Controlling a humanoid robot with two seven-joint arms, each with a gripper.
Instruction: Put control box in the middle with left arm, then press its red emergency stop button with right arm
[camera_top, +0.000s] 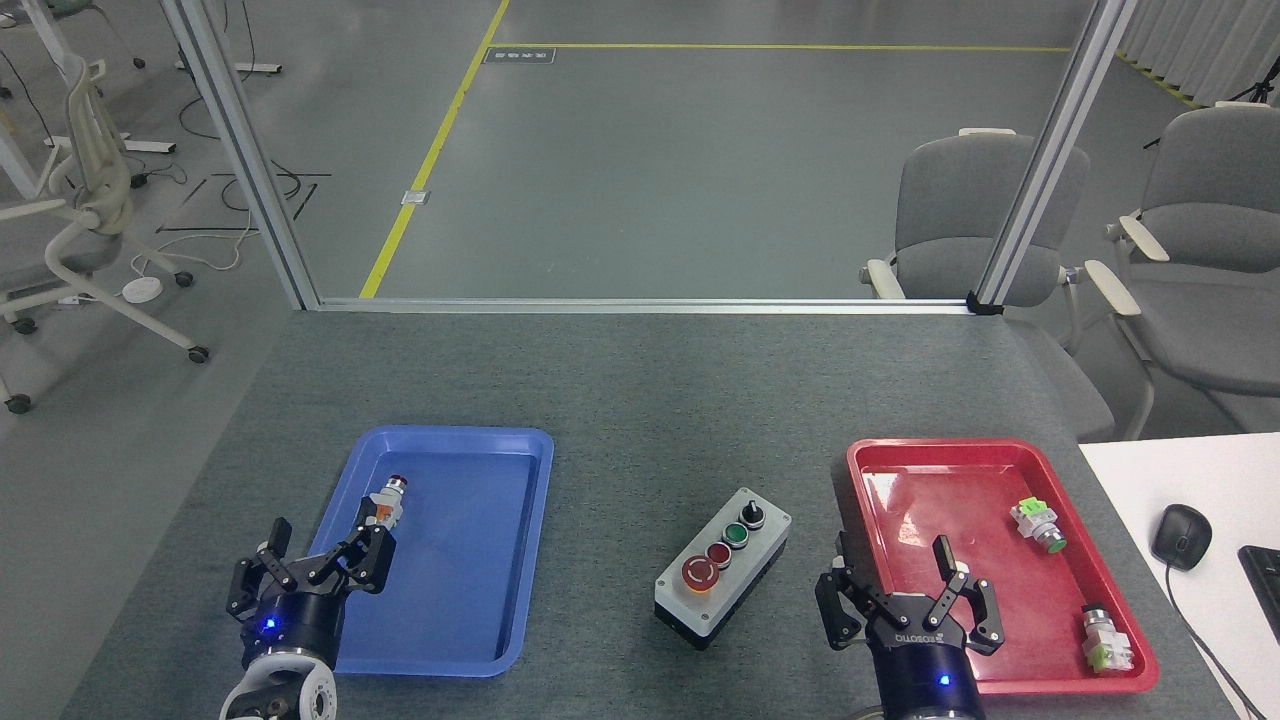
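Observation:
The control box (722, 566) lies on the grey table between the two trays, tilted, with a light grey top and black base. Its row runs from a black knob through green and small red buttons to the big red emergency stop button (699, 571) at the near left end. My right gripper (906, 588), with white lettering on its wrist, stands open over the red tray's near left corner, to the right of the box and apart from it. My left gripper (312, 572) is open at the blue tray's left rim, holding nothing.
A blue tray (450, 560) holds a loose orange-bodied pushbutton part (384, 508). In the red tray (1000, 590) lie two green pushbutton parts (1037, 526). A white desk with a mouse (1180, 536) stands at the right. Chairs stand beyond the table's far edge.

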